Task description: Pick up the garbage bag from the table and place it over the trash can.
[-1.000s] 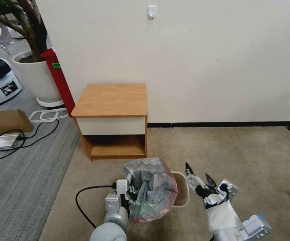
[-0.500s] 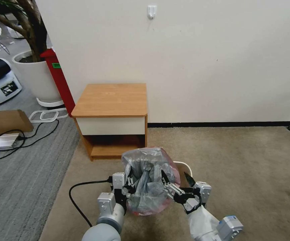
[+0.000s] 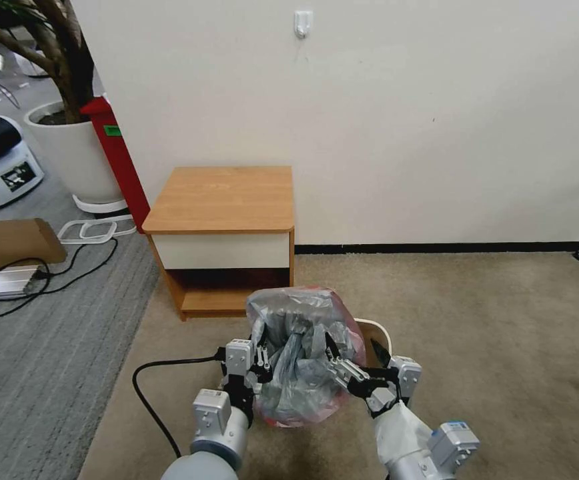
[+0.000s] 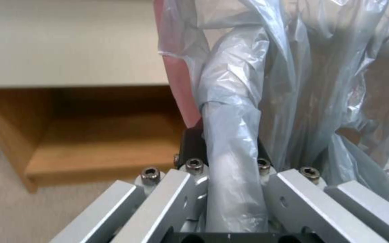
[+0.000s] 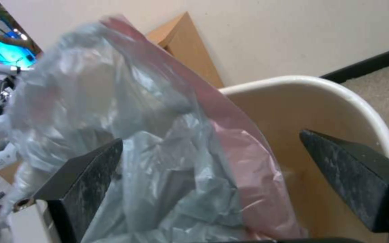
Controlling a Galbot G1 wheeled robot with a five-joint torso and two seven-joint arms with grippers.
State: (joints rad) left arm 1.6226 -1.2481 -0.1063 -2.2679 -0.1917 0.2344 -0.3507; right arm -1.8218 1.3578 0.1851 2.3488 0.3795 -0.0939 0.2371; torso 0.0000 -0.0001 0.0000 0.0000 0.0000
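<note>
My left pincer [image 3: 257,365] pinching garbage bag [image 3: 301,353]; right pincer [image 3: 353,362] spread astride pink rim. Should nip rim only, then stretch over trash can [image 3: 377,333].

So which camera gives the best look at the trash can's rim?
The right wrist view: the trash can shows its white rolled rim and beige inner wall close up, between the right gripper's open fingers. The head view shows a sliver behind the garbage bag. The left wrist view gives bag and table.
</note>
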